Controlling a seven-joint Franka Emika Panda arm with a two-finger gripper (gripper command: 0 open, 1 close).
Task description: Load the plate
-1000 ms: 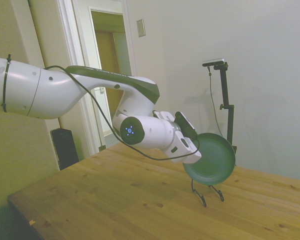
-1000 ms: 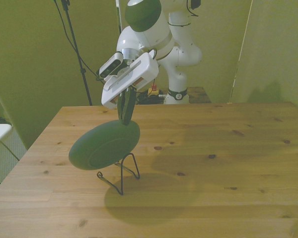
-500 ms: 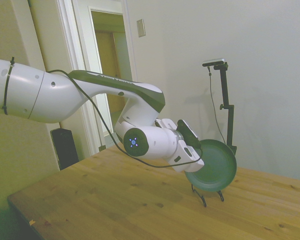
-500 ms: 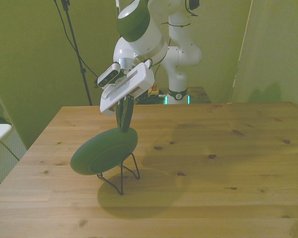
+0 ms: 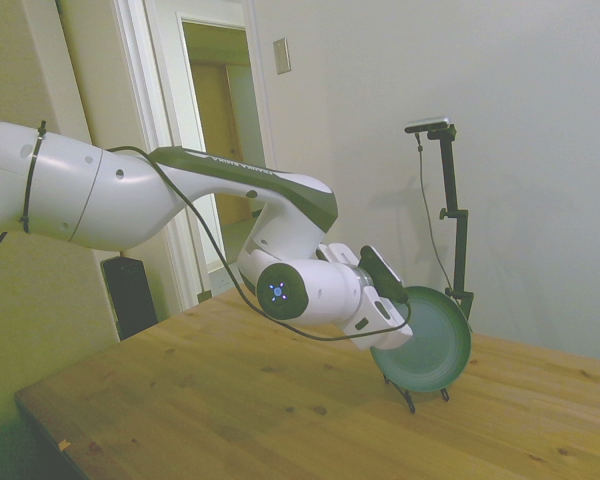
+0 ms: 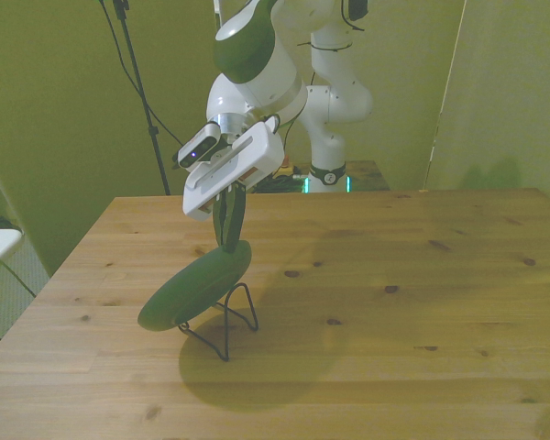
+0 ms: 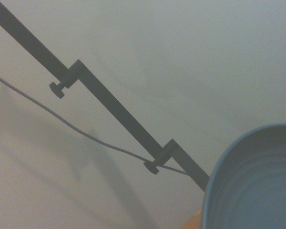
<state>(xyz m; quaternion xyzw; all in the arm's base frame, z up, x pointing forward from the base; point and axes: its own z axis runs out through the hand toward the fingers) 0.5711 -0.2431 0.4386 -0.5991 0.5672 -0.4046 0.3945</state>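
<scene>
- The dark green plate (image 6: 195,288) stood tilted on edge, low over the black wire stand (image 6: 222,323) on the wooden table (image 6: 422,302).
- At the plate's 12 o'clock, the gripper (image 6: 227,240) was clenched on its rim.
- Judged step: seating the plate; next comes settling it into the wires, then release.

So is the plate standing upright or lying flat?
Upright but tilted: the plate stands on edge at the wire stand, the gripper holding its rim.
</scene>
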